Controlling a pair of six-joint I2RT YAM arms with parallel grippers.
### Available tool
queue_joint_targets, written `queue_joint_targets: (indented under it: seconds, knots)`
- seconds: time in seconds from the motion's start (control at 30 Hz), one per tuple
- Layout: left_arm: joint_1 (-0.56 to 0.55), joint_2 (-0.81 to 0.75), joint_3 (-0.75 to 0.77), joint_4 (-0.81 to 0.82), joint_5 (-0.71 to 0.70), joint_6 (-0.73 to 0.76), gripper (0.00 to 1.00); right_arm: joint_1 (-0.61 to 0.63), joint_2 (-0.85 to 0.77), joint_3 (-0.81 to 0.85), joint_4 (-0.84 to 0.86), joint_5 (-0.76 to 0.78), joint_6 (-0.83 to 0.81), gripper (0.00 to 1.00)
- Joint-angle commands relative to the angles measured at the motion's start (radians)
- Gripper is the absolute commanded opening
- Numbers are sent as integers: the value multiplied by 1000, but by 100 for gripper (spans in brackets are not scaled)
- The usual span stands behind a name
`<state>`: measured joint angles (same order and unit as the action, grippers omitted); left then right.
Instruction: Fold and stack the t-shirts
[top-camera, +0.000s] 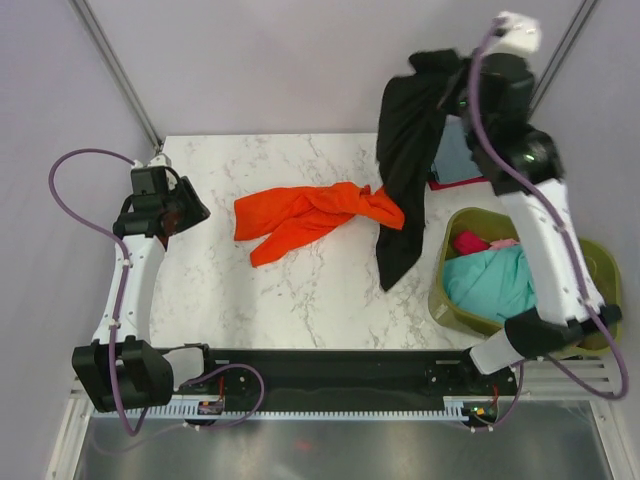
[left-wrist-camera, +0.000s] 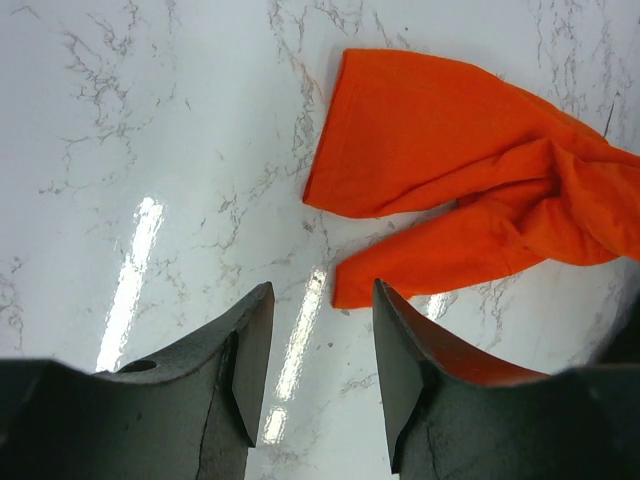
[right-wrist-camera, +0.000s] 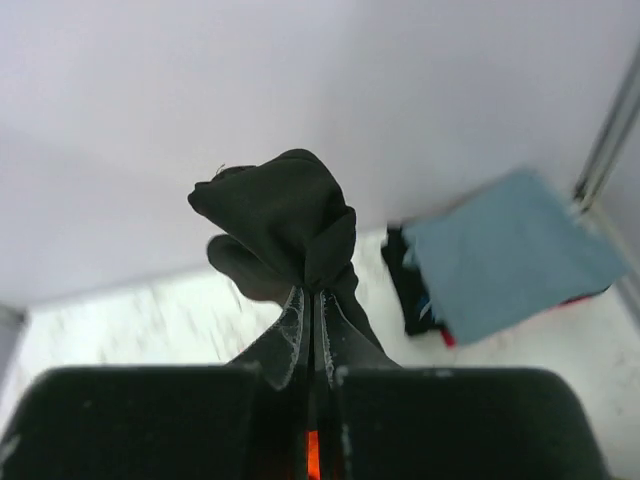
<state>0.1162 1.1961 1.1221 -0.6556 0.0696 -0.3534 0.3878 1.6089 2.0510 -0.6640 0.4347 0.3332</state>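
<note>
A black t-shirt (top-camera: 405, 150) hangs in the air over the table's right side, its lower end draping down to the marble. My right gripper (right-wrist-camera: 311, 293) is shut on a bunched fold of this black t-shirt (right-wrist-camera: 285, 215), raised high at the back right. A crumpled bright orange t-shirt (top-camera: 310, 215) lies in the middle of the table. My left gripper (left-wrist-camera: 320, 300) hovers open just left of the orange t-shirt (left-wrist-camera: 470, 170), holding nothing. A folded grey-blue t-shirt (right-wrist-camera: 505, 250) tops a small stack at the back right.
An olive-green basket (top-camera: 450, 310) at the right edge holds teal (top-camera: 490, 285) and pink (top-camera: 470, 242) shirts. The folded stack (top-camera: 455, 160) sits behind it by the wall. A black rail (top-camera: 330, 365) runs along the near edge of the marble table (top-camera: 220, 290).
</note>
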Motion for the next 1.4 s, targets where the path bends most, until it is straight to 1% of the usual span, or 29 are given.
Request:
queue_joint_targets:
  seconds: [0.0,0.17,0.27,0.4,0.6,0.67,0.7,0.77,0.8,0.87,0.9,0.97,1.0,1.03,1.07,1.1,1.13,1.17,1.2,1.23,1.27,1.33,1.37]
  knots:
    - [-4,-32,-2,28,-22,44,52,-17,-183,89,-16,206,-63,0]
    - [-10,-32,-5,30,-21,44,52,-17,-352,86,6,294,-98,0]
    - [-13,-30,-4,30,-22,44,52,-15,-469,71,7,315,-111,0]
    - [-16,-30,-5,30,-19,44,51,-17,-553,41,-16,370,-118,0]
    - [-29,-27,-7,28,-25,45,51,-17,-615,-18,-43,383,-123,0]
    - [-33,-26,-7,28,-27,45,51,-17,-650,-102,-52,392,-100,0]
    - [-36,-24,-8,30,-27,45,51,-17,-667,-208,-52,391,-86,0]
    - [-50,-18,-7,30,-31,48,51,-17,-711,-341,-43,401,-39,0]
    - [-59,-12,-8,28,-39,51,51,-17,-724,-485,-34,401,-24,0]
    - [-79,3,-7,25,-44,57,51,-17,-730,-612,-22,404,25,0]
    - [-87,5,-7,25,-44,59,51,-17,-722,-705,-19,404,44,0]
    - [-105,19,-7,17,-62,65,51,-20,-686,-764,-29,417,96,0]
    - [-137,23,-7,16,-67,68,52,-24,-675,-800,-39,417,113,2]
    - [-151,33,-7,10,-67,76,52,-27,-669,-818,-45,406,133,8]
    - [-182,52,-5,4,-67,79,52,-36,-659,-833,-55,325,157,50]
    - [-202,69,-4,-13,-68,82,52,-38,-658,-868,-57,268,174,74]
    - [-223,88,7,-24,-67,88,52,-40,-655,-888,-54,203,187,88]
    - [-271,126,14,-35,-67,90,52,-40,-653,-908,-39,64,193,98]
    - [-292,144,21,-59,-76,88,52,-40,-653,-942,-40,40,197,98]
    - [-334,160,30,-70,-99,79,52,-37,-658,-953,-49,35,202,98]
    - [-352,183,31,-79,-128,74,52,-32,-668,-960,-49,39,195,98]
    - [-377,194,28,-104,-160,47,52,-11,-694,-957,-51,116,153,98]
    - [-380,192,27,-108,-171,39,52,28,-707,-945,-54,128,136,98]
